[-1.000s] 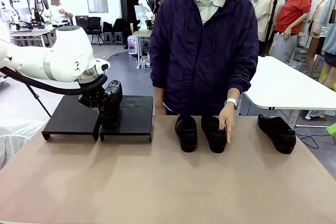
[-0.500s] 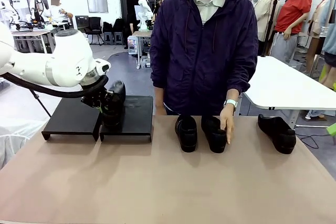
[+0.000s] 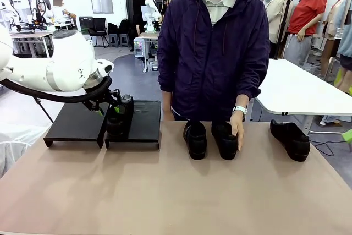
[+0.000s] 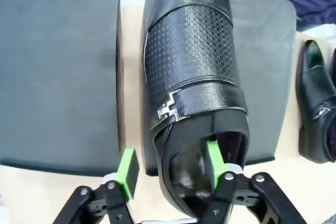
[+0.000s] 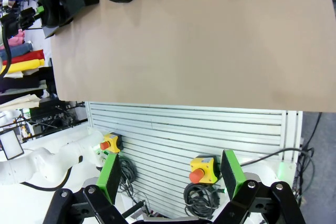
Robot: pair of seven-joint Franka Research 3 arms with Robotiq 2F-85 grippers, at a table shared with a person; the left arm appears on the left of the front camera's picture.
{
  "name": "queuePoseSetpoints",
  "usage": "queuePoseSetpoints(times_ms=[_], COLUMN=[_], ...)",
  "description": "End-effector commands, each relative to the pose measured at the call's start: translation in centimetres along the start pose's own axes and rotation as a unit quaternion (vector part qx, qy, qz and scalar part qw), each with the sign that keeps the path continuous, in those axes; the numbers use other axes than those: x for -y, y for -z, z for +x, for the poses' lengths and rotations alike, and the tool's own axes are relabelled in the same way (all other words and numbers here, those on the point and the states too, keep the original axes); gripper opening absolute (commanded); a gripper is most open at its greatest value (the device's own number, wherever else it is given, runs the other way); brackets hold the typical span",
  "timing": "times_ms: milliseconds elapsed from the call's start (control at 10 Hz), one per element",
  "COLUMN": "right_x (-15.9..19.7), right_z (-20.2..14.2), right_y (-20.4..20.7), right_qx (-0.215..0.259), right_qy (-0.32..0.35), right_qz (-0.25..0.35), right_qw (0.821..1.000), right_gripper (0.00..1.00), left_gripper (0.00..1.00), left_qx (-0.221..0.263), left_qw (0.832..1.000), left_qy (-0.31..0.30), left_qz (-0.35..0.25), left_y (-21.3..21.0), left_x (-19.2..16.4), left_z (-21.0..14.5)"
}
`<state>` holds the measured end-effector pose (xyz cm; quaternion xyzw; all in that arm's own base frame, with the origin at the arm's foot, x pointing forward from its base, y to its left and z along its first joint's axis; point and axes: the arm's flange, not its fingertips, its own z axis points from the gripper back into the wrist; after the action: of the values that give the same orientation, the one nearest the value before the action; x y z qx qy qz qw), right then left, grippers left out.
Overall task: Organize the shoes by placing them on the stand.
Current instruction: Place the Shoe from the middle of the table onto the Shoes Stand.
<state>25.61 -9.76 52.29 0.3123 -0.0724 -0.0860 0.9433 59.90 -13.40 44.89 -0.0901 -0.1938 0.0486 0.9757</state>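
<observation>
The stand [image 3: 144, 115] sits at the far left of the tabletop [image 3: 165, 191]. Its two black trays lie side by side with a narrow gap between them. The right tray [image 4: 262, 77] carries one shoe [image 4: 191, 66], which lies along that tray's left side. Its toe points toward the person and its heel end is at the tray's near edge. The shoe has a textured upper and a small metal clasp on its strap. The left tray [image 4: 58, 66] lies just beside it.

The left gripper [image 4: 169, 165] is at that shoe's heel. Its jaws are partly spread and straddle the shoe's side wall. One green pad is inside the opening and the other stands outside, a little off the leather, so nothing is clamped.

Two more shoes [image 3: 195, 138] stand side by side on the tabletop in front of the person, well apart from the stand. The person's hand [image 3: 236, 130] rests on the one nearer the picture's right. A fourth shoe [image 3: 290, 138] lies alone near the tabletop's far right edge.

The right gripper [image 5: 169, 174] is off the tabletop's near edge, facing a slatted metal panel [image 5: 210, 129]. Its jaws are wide with nothing between them.
</observation>
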Motion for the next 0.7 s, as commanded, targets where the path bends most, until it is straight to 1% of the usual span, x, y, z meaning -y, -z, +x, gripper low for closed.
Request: queuePoseSetpoints(times_ms=[0, 200, 300, 500, 600], right_x=[0.0, 0.0, 0.0, 0.0, 0.0], right_z=[0.0, 0.0, 0.0, 0.0, 0.0], right_y=[-0.1, -0.1, -0.1, -0.1, -0.1], right_qx=[0.001, 0.001, 0.001, 0.001, 0.001], right_qy=[-0.011, -0.011, -0.011, -0.011, -0.011], right_qz=[0.011, 0.011, 0.011, 0.011, 0.011], right_qw=[1.000, 1.000, 1.000, 1.000, 1.000], right_gripper=[1.00, 1.00, 1.00, 1.00, 1.00], left_gripper=[1.00, 1.00, 1.00, 1.00, 1.00], left_qx=[0.018, 0.014, -0.005, -0.037, -0.053], left_qw=[0.999, 0.997, 0.994, 0.990, 0.989], left_qy=[0.000, 0.015, 0.043, 0.077, 0.072], left_qz=[-0.031, -0.077, -0.098, -0.111, -0.116], left_y=[-1.7, -5.8, -8.2, -12.4, -13.9], left_x=[-1.9, -4.6, -6.5, -11.1, -13.2], left_z=[-1.1, -2.5, -3.9, -7.8, -10.0])
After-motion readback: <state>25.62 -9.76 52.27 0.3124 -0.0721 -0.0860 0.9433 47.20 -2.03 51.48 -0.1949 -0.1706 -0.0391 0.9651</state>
